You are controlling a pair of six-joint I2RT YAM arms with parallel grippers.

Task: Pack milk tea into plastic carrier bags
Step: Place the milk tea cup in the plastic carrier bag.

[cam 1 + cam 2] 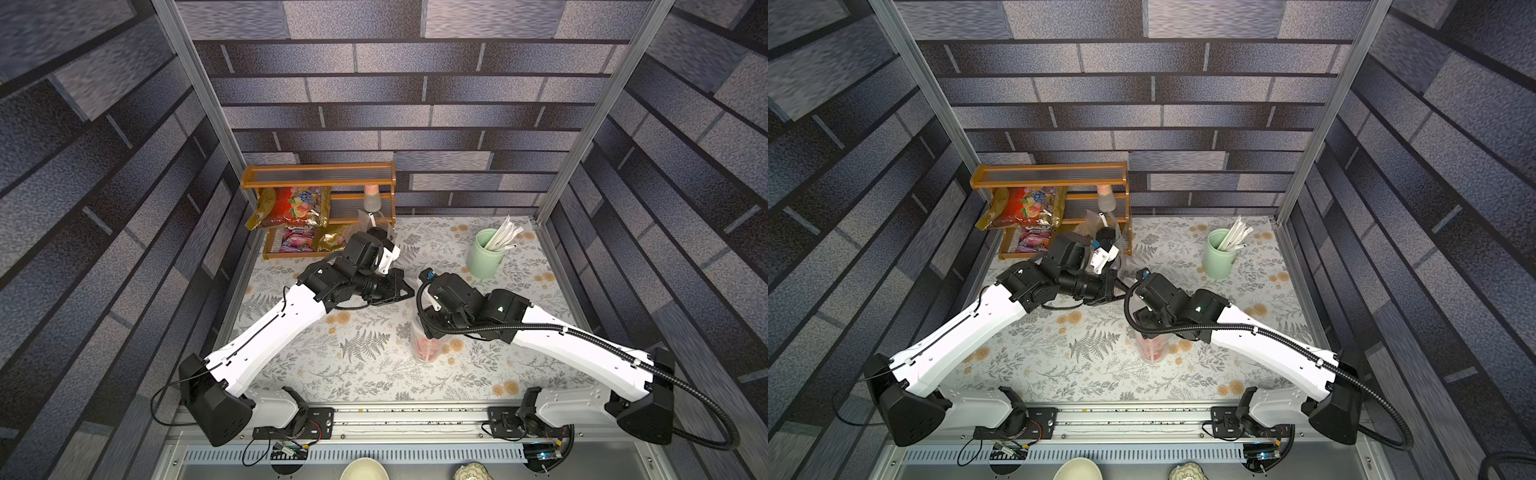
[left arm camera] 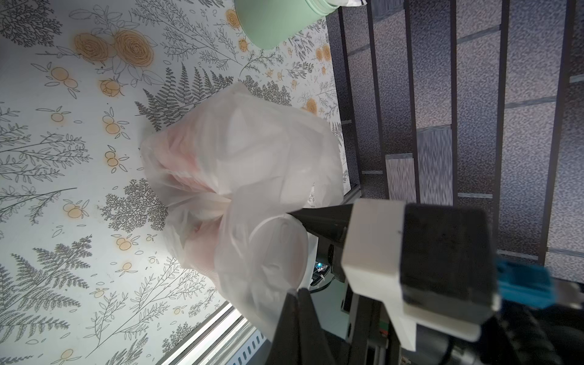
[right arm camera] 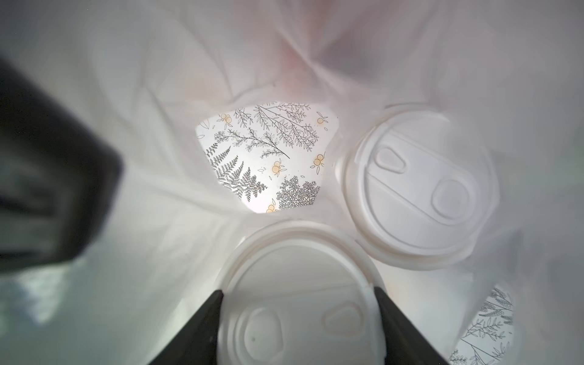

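One bagged cup point(image 3: 300, 335) tight in right claw point(image 3: 298, 292); left claw point(image 2: 297, 295) closed on bag point(image 2: 240, 151) edge.

Layout: bag near centre, rack rear left.
The rack point(image 1: 318, 176) stands at the table's point(image 1: 365, 374) rear left corner, snack packets point(image 1: 291, 205) on its shelves; the straw holder point(image 1: 484, 255) stands rear right. The carrier bag point(image 1: 424, 347) sits near centre under the right arm point(image 1: 582, 345) (largely hidden in both top views) and holds two cups, the near cup point(image 3: 300, 316) between the right gripper's point(image 3: 298, 294) fingers, the far cup point(image 3: 420, 186) just beside it.
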